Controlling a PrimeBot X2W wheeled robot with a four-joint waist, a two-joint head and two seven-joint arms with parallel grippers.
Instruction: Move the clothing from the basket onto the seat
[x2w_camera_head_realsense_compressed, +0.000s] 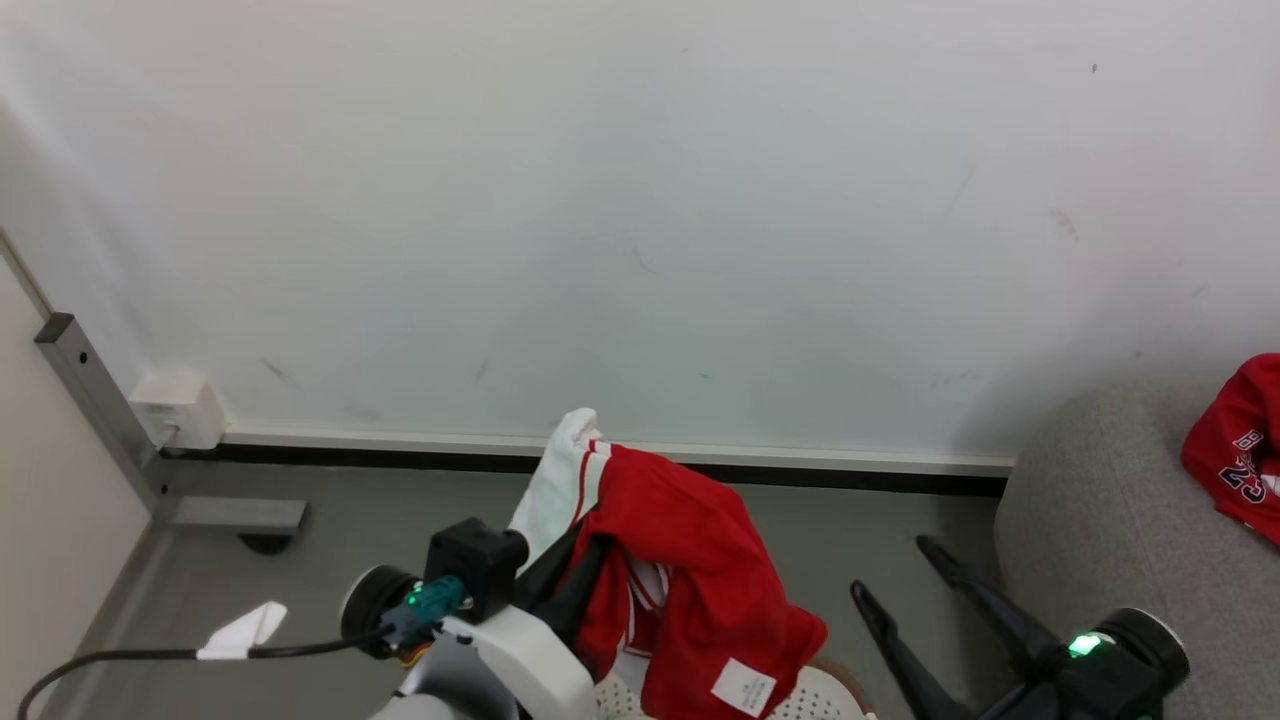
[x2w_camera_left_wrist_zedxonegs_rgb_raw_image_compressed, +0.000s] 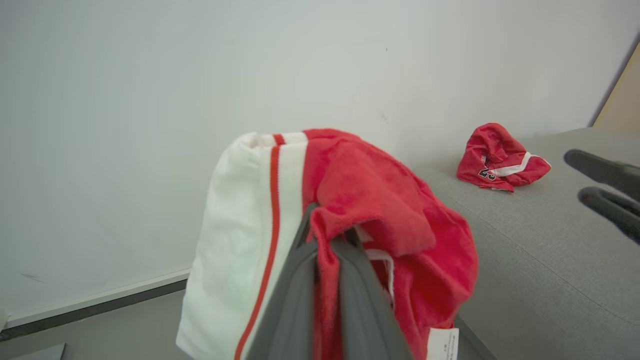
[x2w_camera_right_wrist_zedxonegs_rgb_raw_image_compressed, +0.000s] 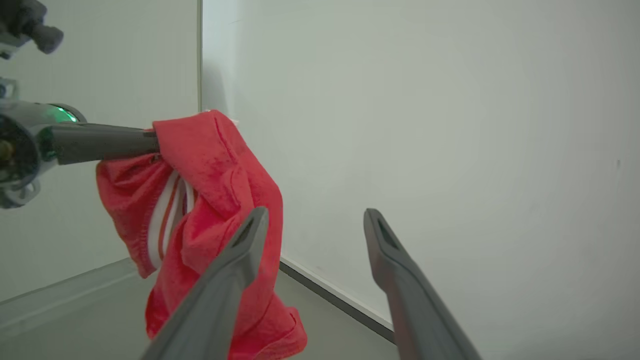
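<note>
The left gripper (x2w_camera_left_wrist_zedxonegs_rgb_raw_image_compressed: 330, 225) is clamped on a red-and-white garment (x2w_camera_head_realsense_compressed: 690, 560), which hangs above the basket (x2w_camera_head_realsense_compressed: 825, 700). The seat (x2w_camera_head_realsense_compressed: 1100, 520) lies to the robot's right, beyond the right gripper (x2w_camera_head_realsense_compressed: 893, 568), whose fingers are spread and empty. A numbered red garment (x2w_camera_head_realsense_compressed: 1235, 450) rests on the seat.

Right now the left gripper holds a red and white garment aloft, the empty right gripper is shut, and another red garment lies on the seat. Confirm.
One error: the right gripper is open, its fingers wide apart in the right wrist view. The left gripper does hold the red and white garment aloft, and another red garment lies on the seat.
</note>
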